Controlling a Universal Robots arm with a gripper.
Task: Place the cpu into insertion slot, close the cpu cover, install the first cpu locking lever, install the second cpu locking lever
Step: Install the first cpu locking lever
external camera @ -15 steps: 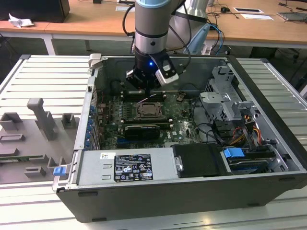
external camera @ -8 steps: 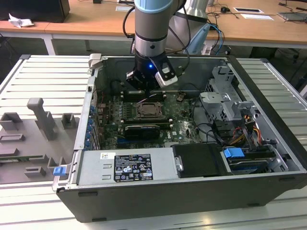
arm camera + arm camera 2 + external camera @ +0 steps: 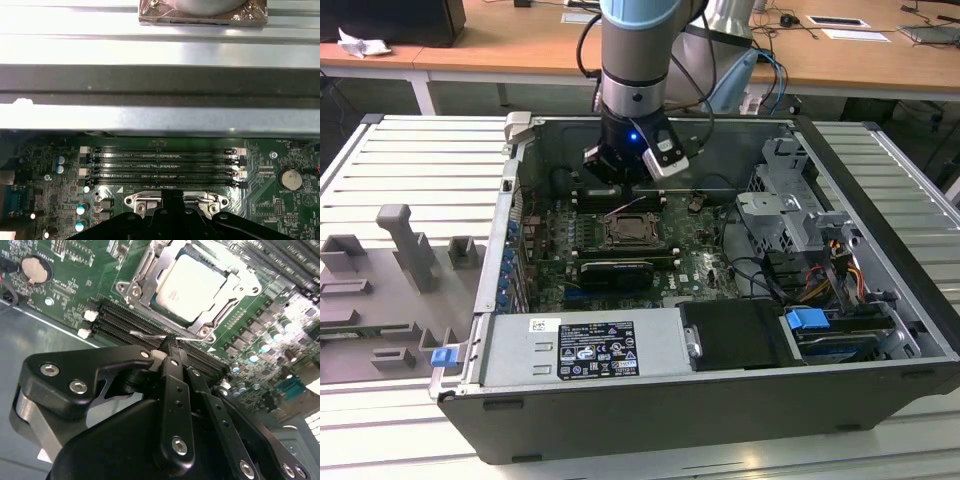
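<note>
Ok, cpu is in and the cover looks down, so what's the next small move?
Probably press the gripper down on the thin wire lever. In the second wrist view it is shut, tips right at that lever beside the memory slots, and the cpu lies seated under the cpu cover, so latching looks due.

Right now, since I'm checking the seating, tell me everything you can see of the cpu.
The cpu is a flat square chip with a pale silvery metallic face, bright with glare in the second wrist view. It lies flat, face up, in the insertion slot. The cpu cover is down around it, its window leaving the face bare. Nothing else touches it.
</note>
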